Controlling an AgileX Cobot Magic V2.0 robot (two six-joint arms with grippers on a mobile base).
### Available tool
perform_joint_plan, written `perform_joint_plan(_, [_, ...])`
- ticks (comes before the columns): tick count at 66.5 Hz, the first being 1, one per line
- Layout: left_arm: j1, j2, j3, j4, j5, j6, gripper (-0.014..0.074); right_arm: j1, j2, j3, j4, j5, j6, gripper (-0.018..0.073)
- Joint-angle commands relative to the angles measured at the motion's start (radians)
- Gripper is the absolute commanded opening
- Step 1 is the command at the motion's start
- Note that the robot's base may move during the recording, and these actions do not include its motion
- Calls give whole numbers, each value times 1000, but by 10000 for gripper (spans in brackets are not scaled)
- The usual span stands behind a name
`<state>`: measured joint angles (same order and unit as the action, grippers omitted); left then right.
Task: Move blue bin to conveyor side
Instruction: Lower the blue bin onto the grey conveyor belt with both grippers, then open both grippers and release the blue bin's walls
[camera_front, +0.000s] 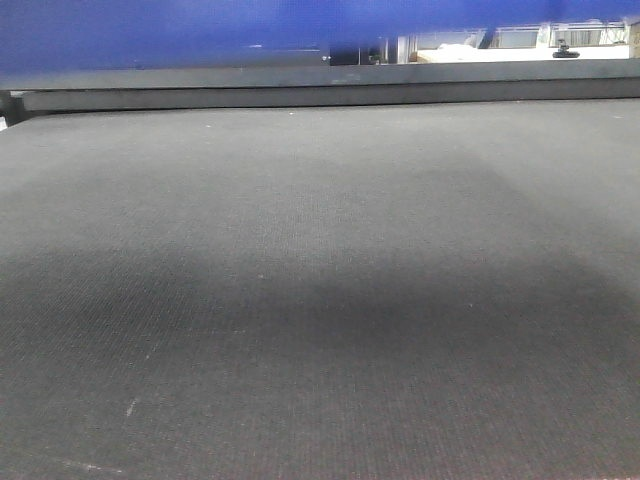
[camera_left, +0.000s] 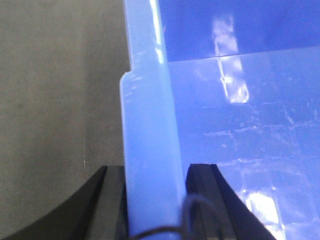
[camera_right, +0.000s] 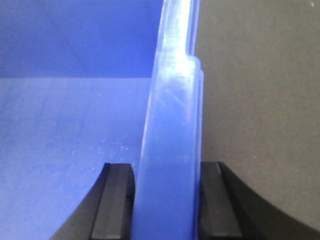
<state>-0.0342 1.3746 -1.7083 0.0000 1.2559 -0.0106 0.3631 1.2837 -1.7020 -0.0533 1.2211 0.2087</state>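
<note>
- Left gripper (camera_left: 156, 200) is clamped on the thick top rim (camera_left: 150, 125) of the blue bin (camera_left: 240, 150). One black finger (camera_left: 112, 200) sits outside the wall and the other inside, both pressed against the plastic.
- Only the finger ends show. The rest of the gripper is cut off at the bottom edge, where a thin dark wire loop (camera_left: 155, 231) crosses in front of the rim.
- Right gripper (camera_right: 167, 200) has the same hold on the bin's opposite rim. Its matte black pads squeeze the rim from both sides, and their lower parts run out of view.
- From both wrists the rim reads as pale, glossy blue plastic, a flat strip that steps narrower further from the grippers. It is washed out by glare and soft in focus.
- Inside the bin the walls are smooth, deep blue and shiny. There are white reflections and fine scuffs on the left arm's side, and the floor is hard to separate from the walls.
- Just outside the bin on either side lies the conveyor belt (camera_front: 320, 300), dark grey, flat and finely woven.
- I cannot tell whether the bin rests on the belt or hangs above it.
- From the front, a blurred blue band, likely the bin, runs along the top and is cut off there. Below it is a black frame rail (camera_front: 320, 85) at the belt's far edge.
- Beyond the bin's right end there is bright clutter, too blurred to name.
</note>
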Motion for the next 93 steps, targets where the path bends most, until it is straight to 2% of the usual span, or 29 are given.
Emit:
perform_joint_plan(1, [-2, 40, -9, -15, -91, 11, -15, -1, 47, -21, 3, -109, -19, -79])
perform_joint_plan(9, [-2, 95, 33, -15, -135, 11, -15, -1, 162, -19, 3, -113, -19, -79])
perform_joint_plan(31, [-2, 167, 225, -13, -348, 11, -15, -1, 373, -19, 3, -153, -19, -79])
perform_joint_plan(51, [-2, 224, 247, -11, -370, 27, -15, -1, 427, -19, 3, -172, -37, -70])
perform_joint_plan(57, [-2, 231, 247, -11, -364, 29, 33, -1, 429, -19, 3, -168, -43, 3])
perform_joint_plan(63, [-2, 229, 247, -11, -356, 29, 153, -1, 429, -19, 3, -166, -43, 169])
perform_joint_plan(68, [-2, 224, 247, -11, -348, 29, 337, -1, 427, -19, 3, -164, -43, 356])
perform_joint_plan(71, [-2, 218, 247, -16, -340, 29, 476, -1, 426, -19, -2, -154, -43, 502])
perform_joint_plan(73, [-2, 214, 247, -16, -333, 29, 575, -1, 421, -21, -8, -149, -43, 562])
perform_joint_plan(75, [-2, 208, 247, -16, -327, 29, 633, -1, 416, -21, -17, -141, -43, 573])
perform_joint_plan(87, [-2, 131, 247, -16, -307, 29, 499, -1, 349, -21, -31, -127, -43, 526])
perform_joint_plan(93, [-2, 56, 247, -16, -307, 29, 460, -1, 297, -21, -31, -123, -43, 466])
